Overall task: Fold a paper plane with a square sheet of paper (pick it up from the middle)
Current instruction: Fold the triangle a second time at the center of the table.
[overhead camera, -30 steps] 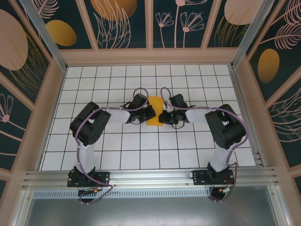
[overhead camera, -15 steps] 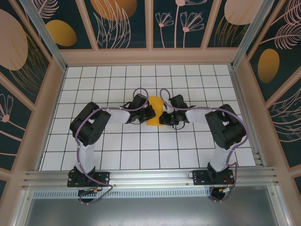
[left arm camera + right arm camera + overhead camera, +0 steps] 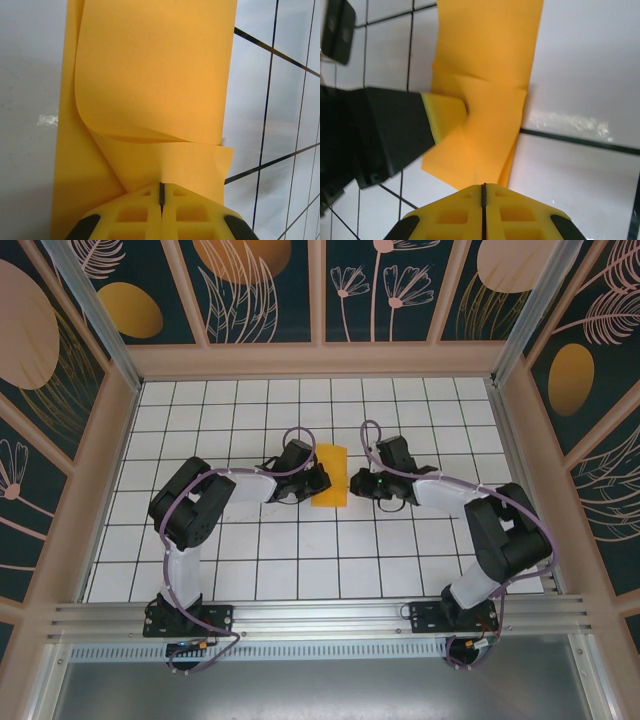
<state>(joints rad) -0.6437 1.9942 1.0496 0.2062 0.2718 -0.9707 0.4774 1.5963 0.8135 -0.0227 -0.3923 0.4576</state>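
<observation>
Step in hand, as judged: an early fold is being held and creased near the centre of the gridded worktop [image 3: 300,570]; no pointed plane shape exists yet.

The left arm [image 3: 190,505] and right arm [image 3: 500,530] both bend inward from their bases, forearms low and converging on the work.

The square sheet of paper [image 3: 330,488] lies flat as an upright folded strip between the two wrists. In the left wrist view, one layer of it [image 3: 150,75] curls upward, uncreased.

The left end effector [image 3: 318,483] is closed, its tip tucked into the fold and pinning the strip. The right end effector [image 3: 483,192] is closed at the strip's right edge; whether it pinches a layer cannot be told.

Next move, as judged: flatten the raised layer and run a firm crease while the left tip keeps the strip from sliding.
</observation>
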